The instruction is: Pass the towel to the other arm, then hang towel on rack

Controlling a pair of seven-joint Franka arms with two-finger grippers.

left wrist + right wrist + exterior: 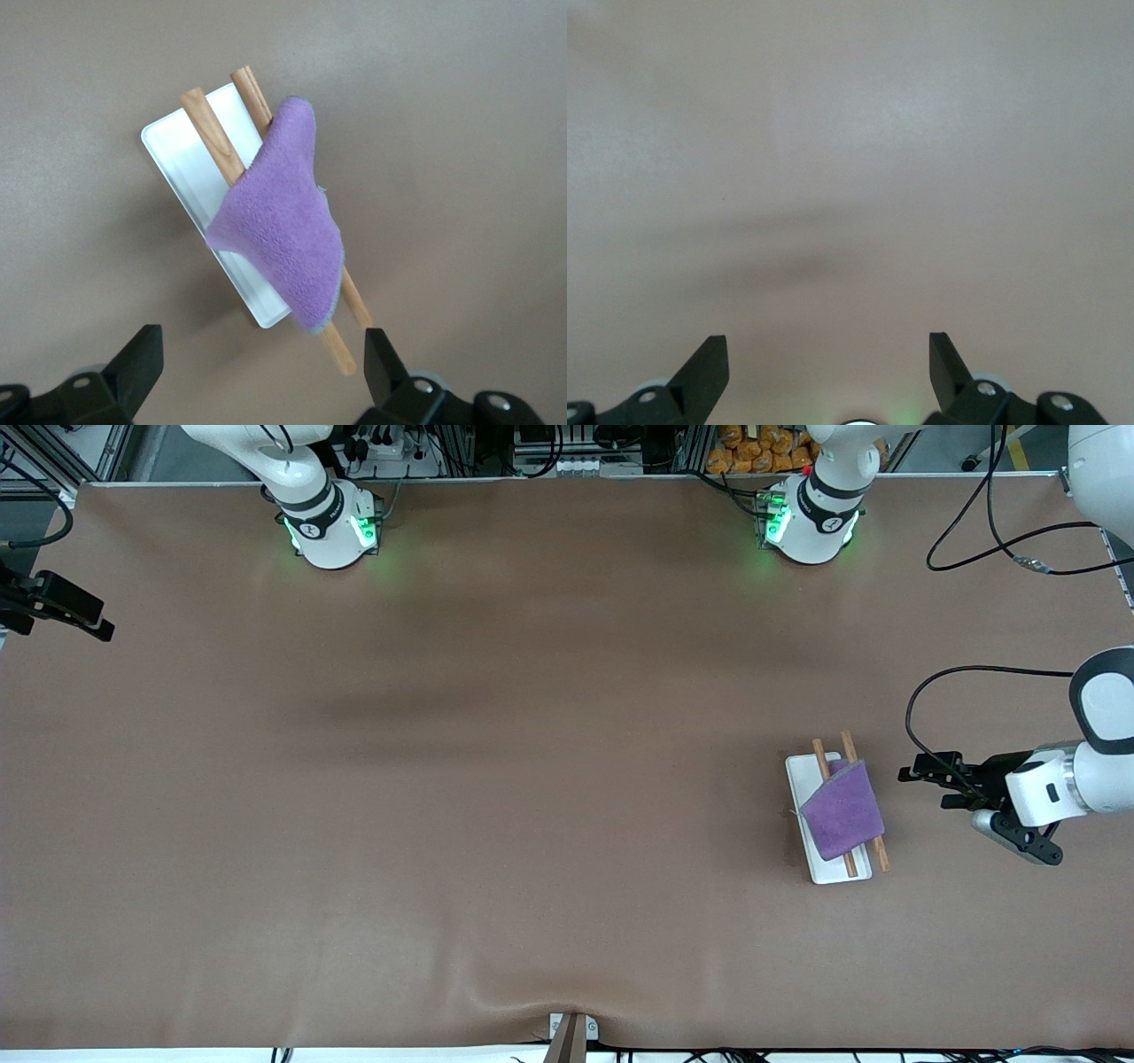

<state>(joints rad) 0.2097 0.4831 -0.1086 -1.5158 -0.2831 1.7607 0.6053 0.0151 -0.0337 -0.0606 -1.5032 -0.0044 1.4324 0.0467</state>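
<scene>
Draping fuzzy purple towel (pixel 842 812) over wooden-rod rack (pixel 824 866) | left pincer (pixel 926 780) spread | right pincer (pixel 828 354) spread

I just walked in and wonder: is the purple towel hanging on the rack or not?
On. The towel drapes across both wooden rods of the rack, and the open left gripper holds nothing.

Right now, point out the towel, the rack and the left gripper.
towel (pixel 842 817), front view, middle of the purple cloth.
rack (pixel 182 155), left wrist view, bare white base.
left gripper (pixel 921 779), front view, between its open fingers.
</scene>
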